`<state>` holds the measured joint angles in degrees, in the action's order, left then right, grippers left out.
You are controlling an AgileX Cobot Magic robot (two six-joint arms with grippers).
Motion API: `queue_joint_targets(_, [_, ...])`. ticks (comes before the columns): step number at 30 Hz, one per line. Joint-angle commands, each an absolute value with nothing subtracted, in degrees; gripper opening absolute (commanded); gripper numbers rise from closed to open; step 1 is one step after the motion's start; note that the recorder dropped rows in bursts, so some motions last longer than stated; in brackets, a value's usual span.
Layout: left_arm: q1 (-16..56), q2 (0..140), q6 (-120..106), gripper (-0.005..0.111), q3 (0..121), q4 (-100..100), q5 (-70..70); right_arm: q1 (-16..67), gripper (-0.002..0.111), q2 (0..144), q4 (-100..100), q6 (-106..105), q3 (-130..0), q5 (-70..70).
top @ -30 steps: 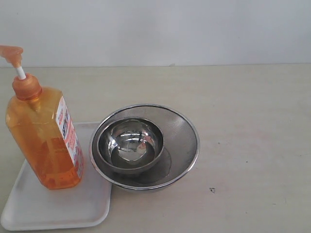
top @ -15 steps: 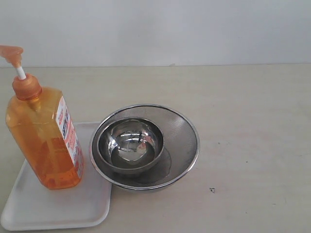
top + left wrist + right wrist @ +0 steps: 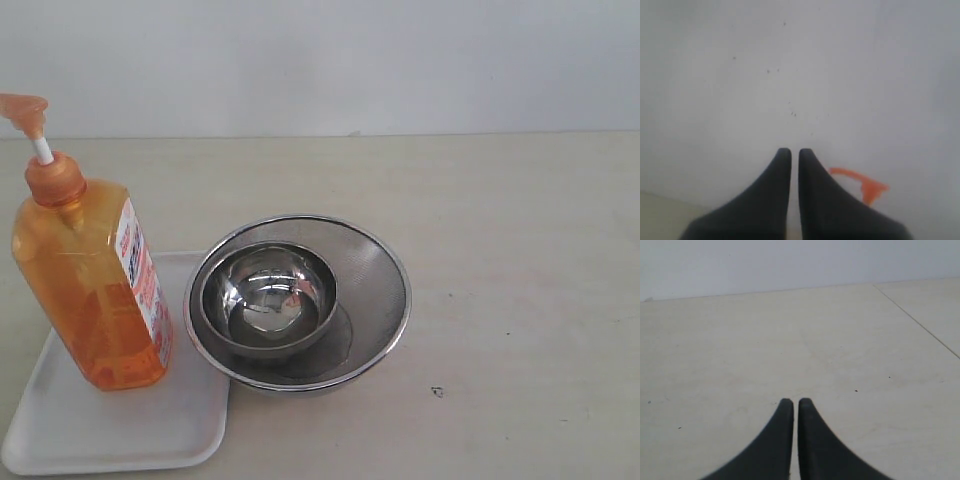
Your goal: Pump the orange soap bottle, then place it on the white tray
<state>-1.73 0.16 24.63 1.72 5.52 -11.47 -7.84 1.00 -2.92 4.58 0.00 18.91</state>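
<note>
Orange soap bottle (image 3: 90, 285) stands upright on the white tray (image 3: 110, 440), toward the tray's far end, just beside the steel mesh strainer (image 3: 375, 280) that holds a steel bowl (image 3: 270, 300). Whether its label (image 3: 140, 275) side touches the strainer rim I cannot tell from this angle. Its orange pump head (image 3: 25, 108) sits raised on the white stem (image 3: 42, 150), with the spout pointing away from the strainer.

My left gripper (image 3: 795, 152) has its jaws pressed together with nothing between them. It faces a blank wall, and the pump head shows off to one side of it. My right gripper (image 3: 795, 402) is likewise closed and empty, looking out over the bare table (image 3: 805, 340). Neither gripper shows in the exterior view.

The bottle looks about half full, so I judge it fairly heavy, with most of its weight low in the body. The translucent plastic is smooth and likely slick, and the walls would probably give under a hard squeeze. If I had to lift it, I would close firmly across the body around mid height, not on the neck or the thin stem. For pumping, closed jaws pressing straight down on the flat top of the head should do. An off-centre push could tip such a tall, narrow bottle.
</note>
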Motion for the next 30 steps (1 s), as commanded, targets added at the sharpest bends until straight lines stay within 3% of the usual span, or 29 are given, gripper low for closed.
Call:
queue_joint_targets(1, [-1.38, 0.40, 19.72, 0.005, 0.00, 5.85, -5.72, -7.99, 0.001, 0.67, -3.32, 4.15, 0.00, 18.47])
queue_joint_targets(11, [-1.38, 0.40, 12.32, 0.005, 0.00, 4.89, 17.25, -7.99, 0.001, 0.67, -3.32, 4.15, 0.00, 18.47])
queue_joint_targets(30, [-1.38, 0.00, 11.90, 0.005, 0.00, 4.99, 16.55, -7.99, 0.001, 0.67, -3.32, 4.15, 0.00, 18.36])
